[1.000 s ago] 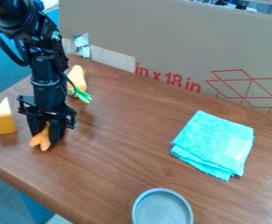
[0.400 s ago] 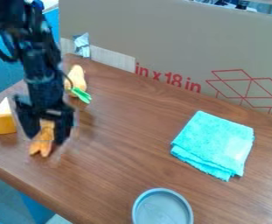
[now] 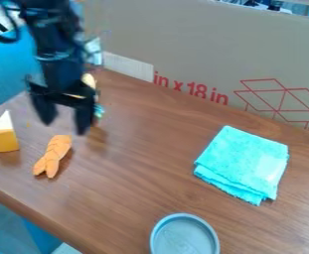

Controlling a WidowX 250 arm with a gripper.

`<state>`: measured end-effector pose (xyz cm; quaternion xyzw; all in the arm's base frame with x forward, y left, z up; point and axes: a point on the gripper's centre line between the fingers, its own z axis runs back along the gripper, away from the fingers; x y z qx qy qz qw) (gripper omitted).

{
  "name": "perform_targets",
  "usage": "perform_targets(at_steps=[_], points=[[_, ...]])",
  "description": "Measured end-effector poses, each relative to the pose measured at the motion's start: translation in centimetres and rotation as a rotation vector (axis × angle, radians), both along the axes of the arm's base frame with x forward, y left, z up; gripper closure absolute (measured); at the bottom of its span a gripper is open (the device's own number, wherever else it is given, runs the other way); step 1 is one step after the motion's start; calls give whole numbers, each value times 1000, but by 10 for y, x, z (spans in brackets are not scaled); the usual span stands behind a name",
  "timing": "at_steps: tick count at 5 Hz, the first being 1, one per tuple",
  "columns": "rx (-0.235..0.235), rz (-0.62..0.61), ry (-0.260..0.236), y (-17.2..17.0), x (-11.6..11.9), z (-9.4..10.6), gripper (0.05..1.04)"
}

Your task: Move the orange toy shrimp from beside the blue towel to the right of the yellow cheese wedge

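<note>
Gripper (image 3: 63, 127) hangs over L part of table (image 3: 136, 158), fingers spread w/ a gap btwn, holding nothing. Orange toy (image 3: 53, 156) lies on the wood just below it in view, apart from it, forked end twd the near L table edge, a strip of wood btwn. Wedge (image 3: 5, 140) stands L of toy, near but not touching, w/ a narrow lane btwn; also close to that edge. Yellow toy (image 3: 88, 80) is behind gripper, partly hidden, nr the back edge. Most room is R of orange toy: wide stretch of wood to folded cloth (image 3: 243, 161) on R side & dish (image 3: 185, 238) at bottom, dish cut by view's edge. Cloth & dish well apart. Cardboard (image 3: 196, 44) walls off the back, limiting room that way. Count: 1 orange toy, 1 wedge, 1 yellow toy, 1 cloth, 1 dish, 1 gripper.
</note>
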<state>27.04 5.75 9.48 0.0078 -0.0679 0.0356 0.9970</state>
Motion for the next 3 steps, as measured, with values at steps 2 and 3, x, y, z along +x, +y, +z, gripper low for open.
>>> perform_targets(at_steps=[2,3], points=[[-128,-162,14,-88,24,-5,81],[-98,-167,24,-97,23,-3,81]])
